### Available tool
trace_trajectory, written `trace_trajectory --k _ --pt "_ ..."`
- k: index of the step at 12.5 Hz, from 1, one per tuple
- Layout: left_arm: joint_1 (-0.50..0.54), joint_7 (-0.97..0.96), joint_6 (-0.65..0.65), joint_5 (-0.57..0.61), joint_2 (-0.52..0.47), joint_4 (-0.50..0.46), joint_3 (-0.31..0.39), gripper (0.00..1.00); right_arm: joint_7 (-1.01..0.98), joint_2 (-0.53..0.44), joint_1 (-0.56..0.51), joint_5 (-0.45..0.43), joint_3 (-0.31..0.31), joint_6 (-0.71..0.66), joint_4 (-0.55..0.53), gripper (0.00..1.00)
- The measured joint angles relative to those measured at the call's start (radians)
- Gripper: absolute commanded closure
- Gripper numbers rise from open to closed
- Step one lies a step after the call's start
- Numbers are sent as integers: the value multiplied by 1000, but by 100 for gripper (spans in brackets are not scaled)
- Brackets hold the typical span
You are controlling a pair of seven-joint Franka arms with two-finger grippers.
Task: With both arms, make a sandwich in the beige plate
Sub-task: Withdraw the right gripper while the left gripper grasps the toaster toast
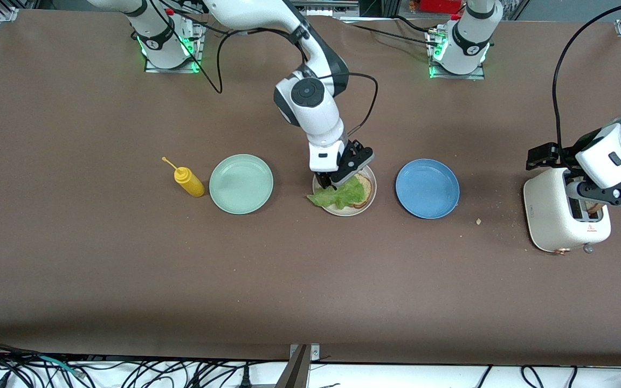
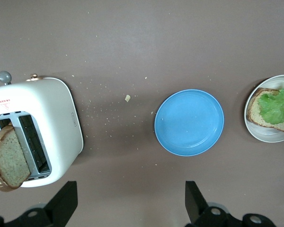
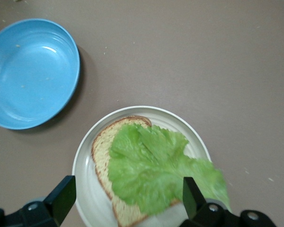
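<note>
Lettuce drapes a toast slice on the beige plate, mid-desk between two other plates; the right hand hovers above, fingers released. The left hand, also open, hangs over the toaster, apparently for the top slice.

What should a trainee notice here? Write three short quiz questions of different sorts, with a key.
1. True or false: the lettuce lies on a toast slice in the beige plate.
2. Which holds the second slice? A) blue plate B) toaster C) green plate
3. Fill in: the right hand, over the beige plate, is ____; the left hand is over the toaster.

Key: 1 true; 2 B; 3 open.
</note>
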Motion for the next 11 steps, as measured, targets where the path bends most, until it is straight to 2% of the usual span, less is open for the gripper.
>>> trace_trajectory --k 2,5,7,9,11 --pt "8 0 0 0 2 -2 0 0 -29 -87 -19 0 -27 -66 -40 0" --pt "72 0 0 6 25 -6 6 0 -193 -273 -131 0 -41 -88 -214 0" --pt "130 3 16 69 61 -8 9 0 -253 -432 -245 -12 -45 -262 -308 0" --pt "168 7 87 109 92 -20 9 0 -265 -572 -367 -86 -46 -474 -340 0" --pt "208 51 182 115 102 -71 9 0 -268 -680 -507 -166 -24 -617 -348 0"
